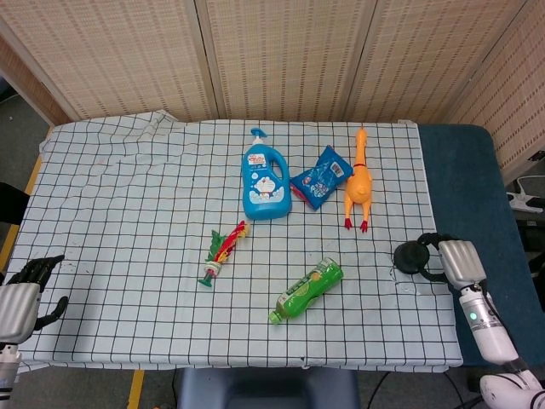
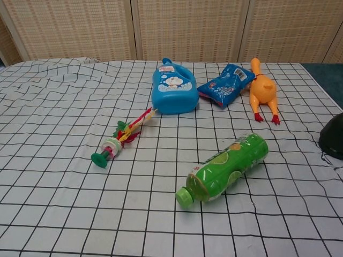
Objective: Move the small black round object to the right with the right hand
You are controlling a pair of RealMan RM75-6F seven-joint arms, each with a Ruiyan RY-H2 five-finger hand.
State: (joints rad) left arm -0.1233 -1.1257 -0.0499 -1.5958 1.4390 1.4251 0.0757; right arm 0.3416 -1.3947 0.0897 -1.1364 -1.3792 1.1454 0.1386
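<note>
The small black round object (image 1: 411, 256) sits on the checked cloth near the table's right edge; in the chest view it shows as a dark dome (image 2: 333, 138) cut off by the right border. My right hand (image 1: 458, 261) lies just to its right, and its dark fingers (image 1: 432, 246) curl round the object's near and far sides, touching it. My left hand (image 1: 21, 294) hovers above the table's front left corner with its fingers apart, holding nothing.
A green bottle (image 1: 306, 290) lies left of the black object and a yellow rubber chicken (image 1: 358, 183) behind it. A blue detergent jug (image 1: 265, 181), a blue snack bag (image 1: 321, 176) and a red-green toy (image 1: 221, 251) lie further left. The cloth edge (image 1: 456, 341) runs under my right wrist.
</note>
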